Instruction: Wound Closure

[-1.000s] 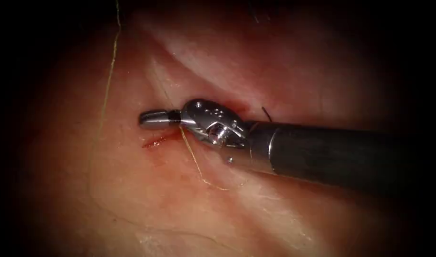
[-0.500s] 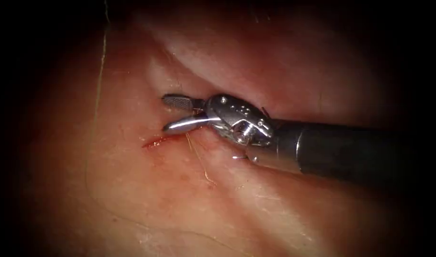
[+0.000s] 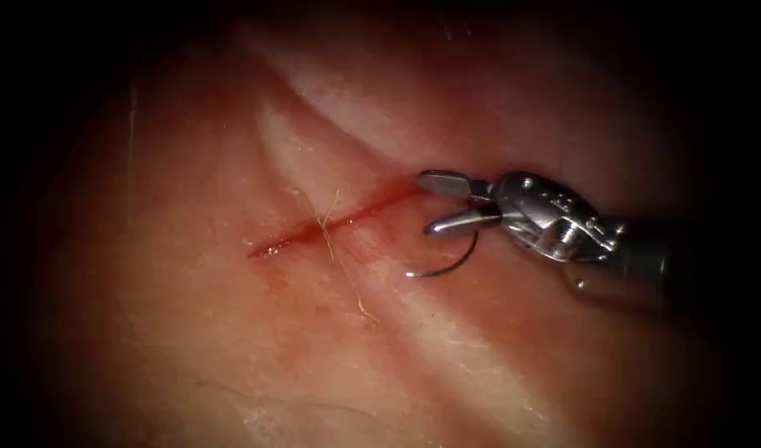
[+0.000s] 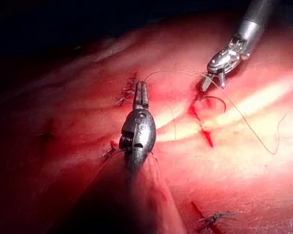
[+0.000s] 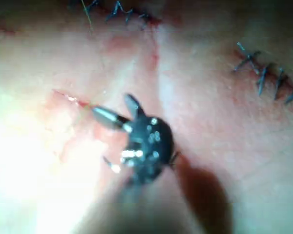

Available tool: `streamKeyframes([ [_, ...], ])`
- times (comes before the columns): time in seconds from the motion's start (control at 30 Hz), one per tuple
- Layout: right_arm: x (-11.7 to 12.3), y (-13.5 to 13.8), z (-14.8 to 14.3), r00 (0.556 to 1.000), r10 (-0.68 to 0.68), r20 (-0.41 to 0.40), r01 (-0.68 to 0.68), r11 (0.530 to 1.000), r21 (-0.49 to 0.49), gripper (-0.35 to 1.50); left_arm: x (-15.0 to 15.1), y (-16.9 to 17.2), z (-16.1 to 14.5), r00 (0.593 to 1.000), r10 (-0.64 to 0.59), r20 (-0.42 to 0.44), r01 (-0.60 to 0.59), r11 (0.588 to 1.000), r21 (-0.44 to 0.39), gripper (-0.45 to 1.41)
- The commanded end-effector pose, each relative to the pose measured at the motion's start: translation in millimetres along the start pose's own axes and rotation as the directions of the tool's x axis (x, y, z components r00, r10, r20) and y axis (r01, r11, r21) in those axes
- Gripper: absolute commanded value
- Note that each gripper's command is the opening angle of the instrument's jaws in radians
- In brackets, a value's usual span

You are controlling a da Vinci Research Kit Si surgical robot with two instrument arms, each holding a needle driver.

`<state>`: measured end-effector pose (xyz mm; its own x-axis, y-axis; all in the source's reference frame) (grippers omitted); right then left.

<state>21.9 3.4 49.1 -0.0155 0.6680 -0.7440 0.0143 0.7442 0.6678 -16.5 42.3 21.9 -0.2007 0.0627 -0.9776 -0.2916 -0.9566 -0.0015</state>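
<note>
In the endoscope view the cut (image 3: 330, 222) runs as a red line across the tissue (image 3: 231, 332). My right tool (image 3: 434, 203) comes in from the right and stands open at the cut's right end, holding nothing. The curved needle (image 3: 451, 267) lies free just below its lower jaw, right of the cut, with its bright tip pointing left. Its other end is hidden, so I cannot tell if it sits in the tissue. A pale thread (image 3: 340, 265) crosses the cut. In the left wrist view my left tool (image 4: 141, 95) is shut on the thread (image 4: 176, 73), which arcs towards the right tool (image 4: 214, 84) and the needle (image 4: 216, 99).
Red fluid lines the cut (image 4: 205, 131). Stitched cuts with dark thread ends lie nearby: one by the left tool (image 4: 127, 92), another further off (image 4: 212, 218), and two in the right wrist view (image 5: 266, 73) (image 5: 119, 12). The open right tool (image 5: 115, 112) hangs over pale tissue.
My right tool was shut over the cut, then opened and drew back to the right, uncovering the needle, which stayed put. The thread at the far left slid further left.
</note>
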Motion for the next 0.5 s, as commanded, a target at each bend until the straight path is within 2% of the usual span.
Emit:
streamKeyframes([
  [0.03, -0.5, 0.3, 0.9, 1.000, -0.002, -0.001, 0.002, 1.000, 0.002, 1.48, -1.3, 0.1, 0.6, 0.999, -0.048, 0.014, 0.048, 0.999, 0.021, -0.05],
  [0.1, -0.6, 0.3, 0.9, 1.000, -0.004, 0.000, 0.004, 1.000, 0.002, 1.48, -3.3, 0.5, 0.3, 0.986, -0.159, 0.040, 0.158, 0.987, 0.032, 0.34],
  [0.2, -0.7, 0.4, 0.7, 1.000, -0.005, 0.000, 0.005, 1.000, 0.003, 1.48, -5.8, 1.1, -0.4, 0.943, -0.319, 0.091, 0.317, 0.948, 0.036, 0.78],
  [0.23, -0.8, 0.4, 0.5, 1.000, -0.005, 0.001, 0.005, 1.000, 0.004, 1.48, -7.0, 1.4, -1.1, 0.888, -0.441, 0.132, 0.436, 0.898, 0.066, 1.03],
  [0.33, -1.1, 0.3, 0.3, 1.000, -0.007, 0.001, 0.007, 1.000, 0.006, 1.48, -7.5, 1.6, -2.6, 0.843, -0.512, 0.164, 0.505, 0.859, 0.088, 1.21],
  [0.4, -1.3, 0.2, 0.1, 1.000, -0.009, 0.002, 0.009, 1.000, 0.007, 1.48, -7.1, 1.9, -3.7, 0.840, -0.517, 0.167, 0.509, 0.856, 0.090, 1.21],
  [0.5, -1.7, 0.1, -0.1, 1.000, -0.012, 0.003, 0.012, 1.000, 0.009, 1.48, -4.7, 2.0, -6.8, 0.833, -0.522, 0.184, 0.513, 0.853, 0.096, 1.25],
])
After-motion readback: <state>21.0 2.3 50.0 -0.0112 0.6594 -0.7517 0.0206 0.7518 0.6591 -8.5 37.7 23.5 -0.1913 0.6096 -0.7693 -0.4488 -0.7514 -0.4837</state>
